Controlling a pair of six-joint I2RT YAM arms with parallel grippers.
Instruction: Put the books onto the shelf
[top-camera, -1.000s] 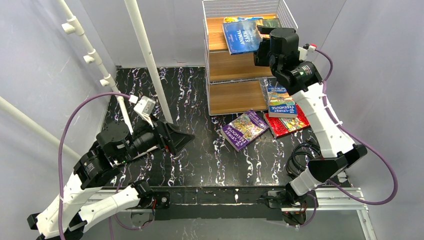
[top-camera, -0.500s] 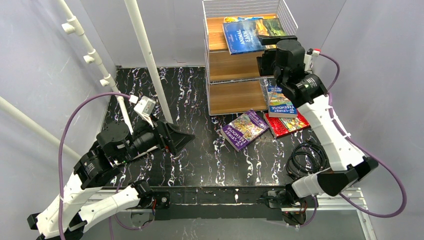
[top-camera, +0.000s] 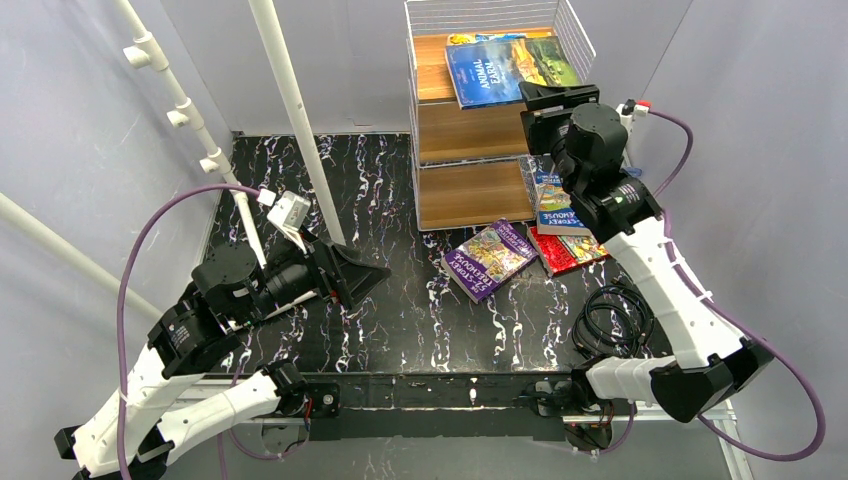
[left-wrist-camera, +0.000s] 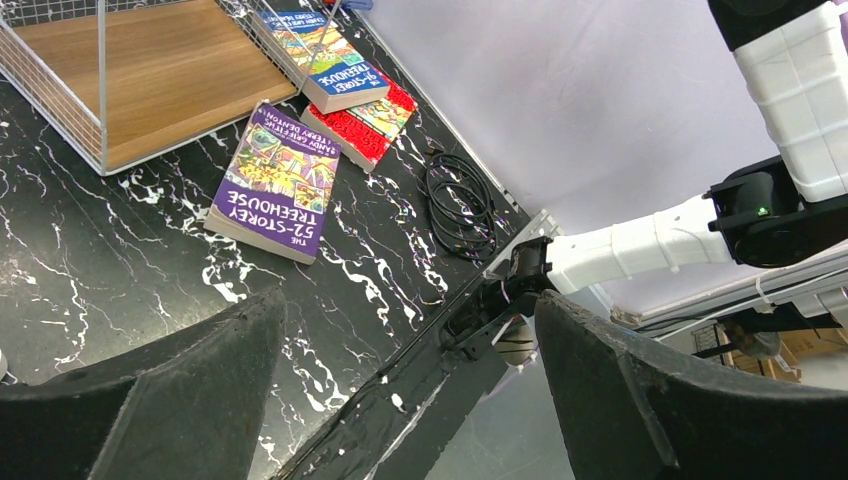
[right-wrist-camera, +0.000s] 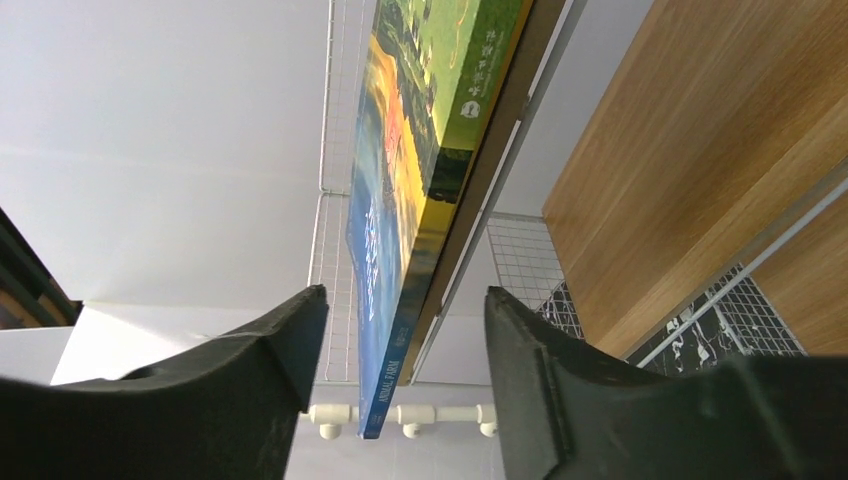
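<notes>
Black marbled tabletop (top-camera: 400, 320) is backed by the tall white-wire shelf with wooden boards (top-camera: 470, 130); on its top board the blue "Animal Farm" paperback (top-camera: 495, 70) is laid, overhanging the front. Right gripper (top-camera: 557, 97) and left gripper (left-wrist-camera: 410, 305) are spread, empty. If clipped by the right gripper, the paperback could be toppled.

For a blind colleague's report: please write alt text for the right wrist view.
The blue Animal Farm book, lying on the shelf, appears edge-on between the open right end effector's dark fingers. Wooden boards and white wire mesh fill the right side.
</notes>
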